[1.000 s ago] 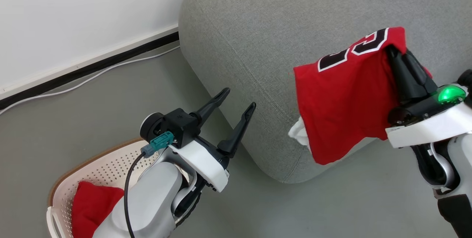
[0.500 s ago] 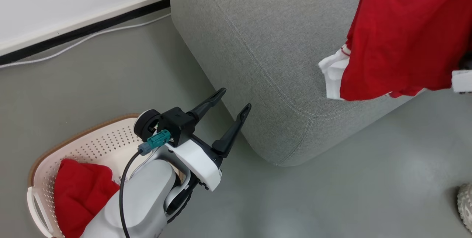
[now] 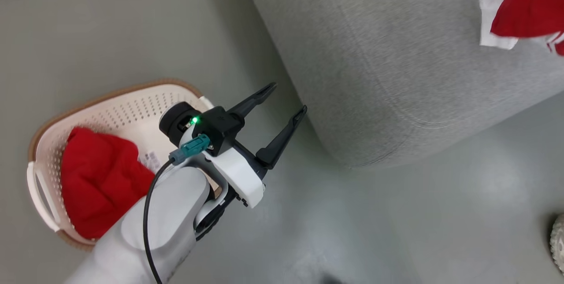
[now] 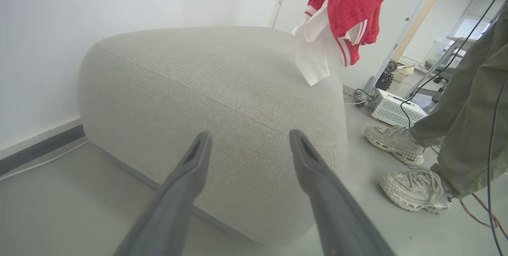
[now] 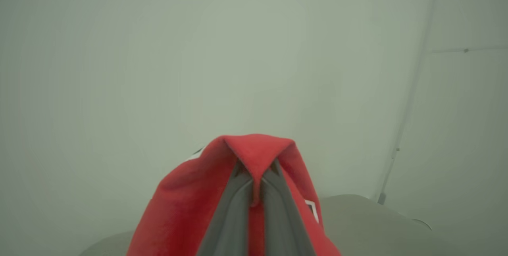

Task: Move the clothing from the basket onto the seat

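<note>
Grey floor [image 3: 396, 231] bears a cream perforated plastic basket [image 3: 128, 105] holding a red garment [image 3: 99, 178]. Left gripper [image 3: 288, 97] jaws gape beside the grey fabric seat [image 3: 374, 77]; right gripper [image 5: 256, 168] jaws clench a red jersey [image 4: 353, 6].

dark-fingered left tool [image 3: 288, 97], white forearm [image 3: 176, 202], teal connector [image 3: 194, 145]

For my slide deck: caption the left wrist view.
Open left gripper faces the grey fabric seat while a red white-trimmed jersey hangs over it.
</note>
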### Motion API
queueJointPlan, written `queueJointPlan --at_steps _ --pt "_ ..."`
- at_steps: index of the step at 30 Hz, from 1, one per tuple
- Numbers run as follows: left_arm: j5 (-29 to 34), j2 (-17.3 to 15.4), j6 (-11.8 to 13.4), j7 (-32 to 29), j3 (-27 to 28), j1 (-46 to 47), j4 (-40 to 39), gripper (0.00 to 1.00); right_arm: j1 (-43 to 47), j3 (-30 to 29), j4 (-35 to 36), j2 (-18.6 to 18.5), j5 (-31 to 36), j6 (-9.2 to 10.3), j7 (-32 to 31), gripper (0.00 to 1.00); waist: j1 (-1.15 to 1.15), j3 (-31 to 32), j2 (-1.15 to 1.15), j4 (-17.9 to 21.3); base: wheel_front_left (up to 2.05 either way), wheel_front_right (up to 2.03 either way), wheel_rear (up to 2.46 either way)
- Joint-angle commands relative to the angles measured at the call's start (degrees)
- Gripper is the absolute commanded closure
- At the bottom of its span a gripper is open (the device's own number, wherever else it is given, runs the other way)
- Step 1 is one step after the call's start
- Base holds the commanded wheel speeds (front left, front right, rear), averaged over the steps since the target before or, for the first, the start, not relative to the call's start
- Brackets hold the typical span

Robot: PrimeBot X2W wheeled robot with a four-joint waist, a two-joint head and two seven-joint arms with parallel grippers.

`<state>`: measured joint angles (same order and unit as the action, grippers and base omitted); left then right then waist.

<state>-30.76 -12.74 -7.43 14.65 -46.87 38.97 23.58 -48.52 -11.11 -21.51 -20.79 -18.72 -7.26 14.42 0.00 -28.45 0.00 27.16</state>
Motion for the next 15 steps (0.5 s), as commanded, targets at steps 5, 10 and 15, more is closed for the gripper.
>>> queueJointPlan --at_steps 5,10,15 --pt "0.33 -0.93 -0.06 0.35 0.18 4.01 -1.42 0.0 -6.85 -3.22 -4.16 -4.32 2.42 -0.23 0.58 1.0 0.0 -5.42 0.0 -3.81 0.0 0.0 0.0" --pt "0.27 -0.97 -0.06 0.35 -1.12 5.7 -1.28 0.0 -13.57 -7.16 -9.84 -8.23 4.92 -0.23 0.58 1.0 0.0 -8.92 0.0 -5.98 0.0 0.0 0.0" --pt "-0.38 -1.24 -0.06 0.35 -2.3 6.65 -1.1 0.0 -20.04 -14.16 -14.92 -9.81 7.24 -0.23 0.58 1.0 0.0 -11.99 0.0 -8.09 0.0 0.0 0.0"
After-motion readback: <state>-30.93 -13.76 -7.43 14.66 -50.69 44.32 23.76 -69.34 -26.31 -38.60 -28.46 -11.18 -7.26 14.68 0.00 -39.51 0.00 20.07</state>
